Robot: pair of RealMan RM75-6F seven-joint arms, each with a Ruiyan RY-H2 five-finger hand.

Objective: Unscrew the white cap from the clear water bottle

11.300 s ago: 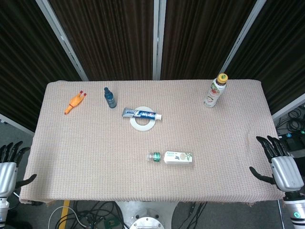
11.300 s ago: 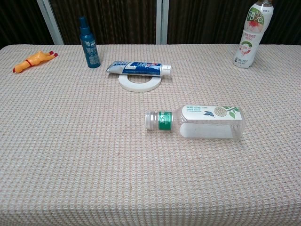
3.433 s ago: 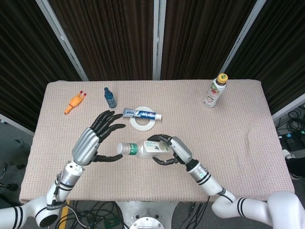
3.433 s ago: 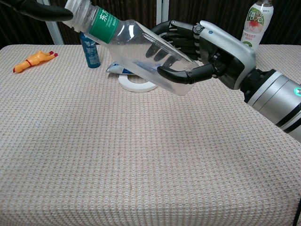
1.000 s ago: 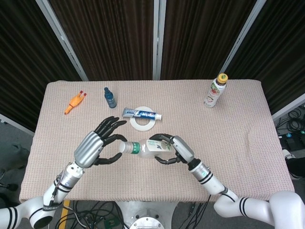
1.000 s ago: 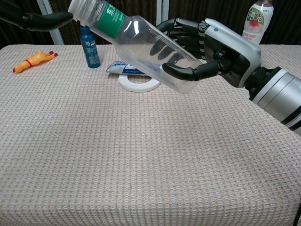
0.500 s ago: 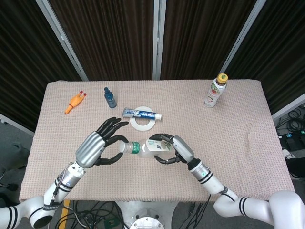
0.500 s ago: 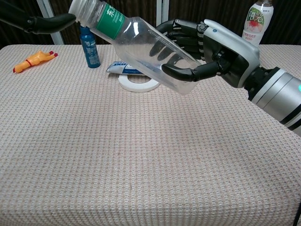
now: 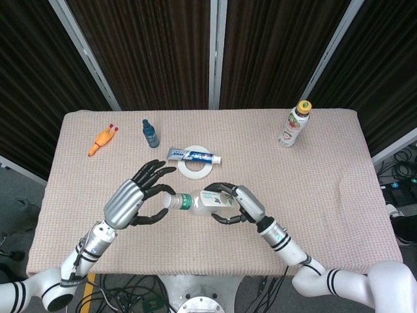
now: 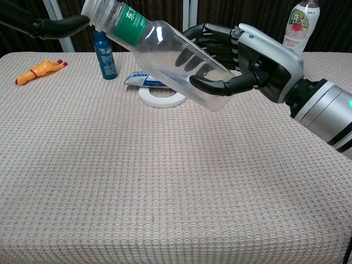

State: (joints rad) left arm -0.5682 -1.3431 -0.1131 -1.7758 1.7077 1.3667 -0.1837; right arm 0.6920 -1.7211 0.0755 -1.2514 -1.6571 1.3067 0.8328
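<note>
At the frame centre the right hand [image 9: 233, 203] holds the clear water bottle [image 9: 202, 201] lifted above the table. The left hand [image 9: 133, 199], fingers apart, touches the white cap [image 9: 169, 201]; next it must grip and twist.

The water bottle [image 9: 202, 202] is held above the middle of the table [image 9: 326, 215], between the left hand [image 9: 133, 195] at its cap end and the right hand [image 9: 238, 203] around its body. Behind it, the toothpaste tube [image 9: 193, 156] lies across the tape ring [image 9: 195, 167]. The spray bottle [image 9: 150, 133] and toy chicken [image 9: 102, 139] are at the far left, and the drink bottle [image 9: 294, 123] stands at the far right.
</note>
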